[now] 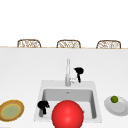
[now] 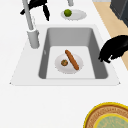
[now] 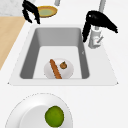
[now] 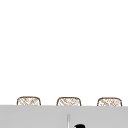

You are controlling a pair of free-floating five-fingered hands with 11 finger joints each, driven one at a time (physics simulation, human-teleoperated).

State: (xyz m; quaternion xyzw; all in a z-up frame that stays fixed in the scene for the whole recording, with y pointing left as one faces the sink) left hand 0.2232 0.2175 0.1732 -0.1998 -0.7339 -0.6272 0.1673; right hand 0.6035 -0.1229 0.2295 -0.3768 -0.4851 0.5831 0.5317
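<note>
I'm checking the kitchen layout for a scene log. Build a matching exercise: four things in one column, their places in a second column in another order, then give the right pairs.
Things:
1. long brown sausage
2. round green lime
3. right robot hand
4. yellow-rimmed woven plate

Places:
A. on the counter left of the sink
B. beside the grey faucet
C. on the white plate inside the sink basin
D. on the white plate right of the sink

Pairs: 1-C, 2-D, 3-B, 4-A
</note>
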